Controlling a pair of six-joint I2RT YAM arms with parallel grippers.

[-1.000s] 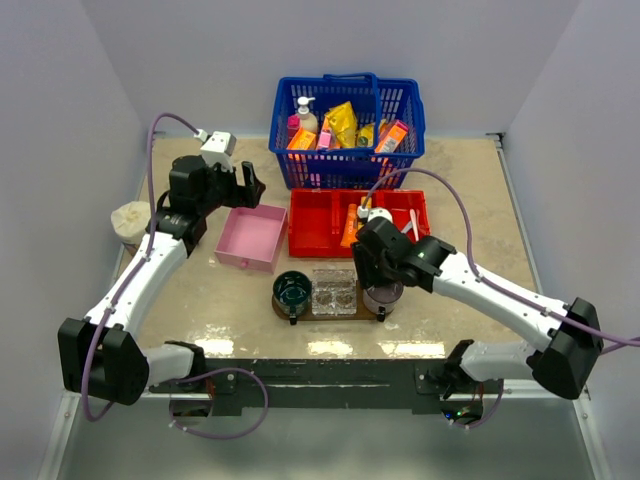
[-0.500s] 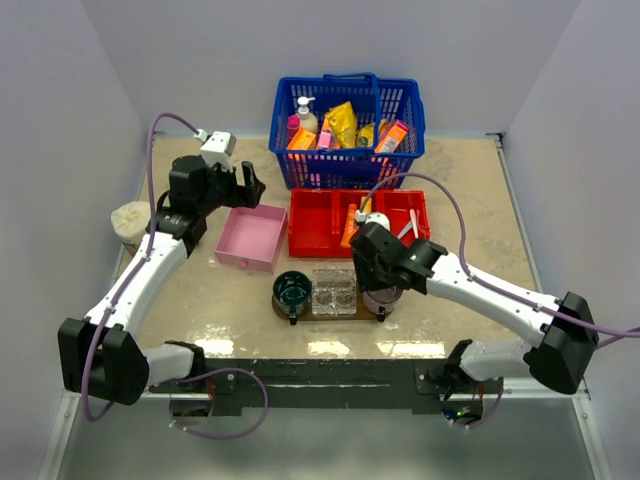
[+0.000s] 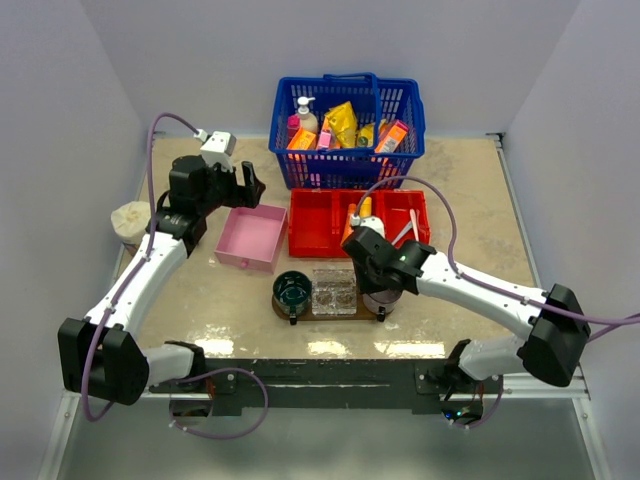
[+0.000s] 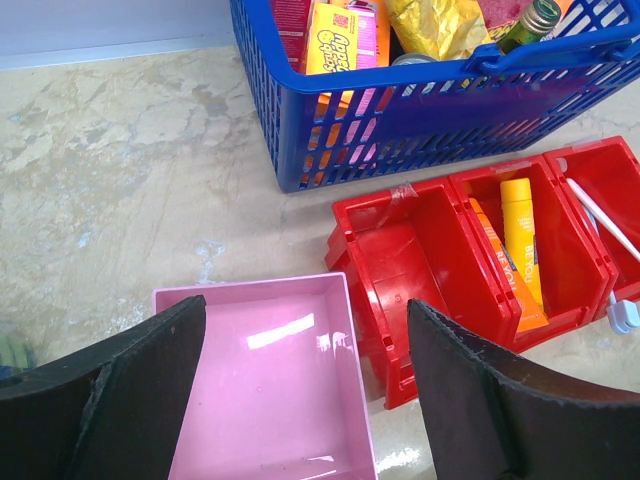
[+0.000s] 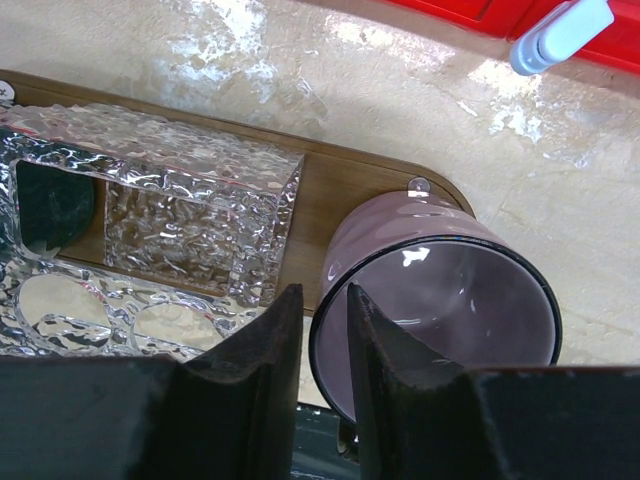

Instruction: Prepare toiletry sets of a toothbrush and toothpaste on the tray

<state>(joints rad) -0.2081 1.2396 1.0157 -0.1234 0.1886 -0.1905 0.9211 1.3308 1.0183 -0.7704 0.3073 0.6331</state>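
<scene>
My right jaws now sit further left over the tray (image 5: 340,200).
They're nearly closed, empty; left jaws gape; toothbrush (image 4: 600,215) and toothpaste (image 4: 520,235) lie unpaired in the red bin (image 4: 400,255).

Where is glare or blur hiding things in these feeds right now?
Top view: glare patches on the table near its front edge. Right wrist view: bright highlights on the clear textured holder; its own fingers dark and soft. Left wrist view: evenly lit, one reflection in the pink box.
</scene>
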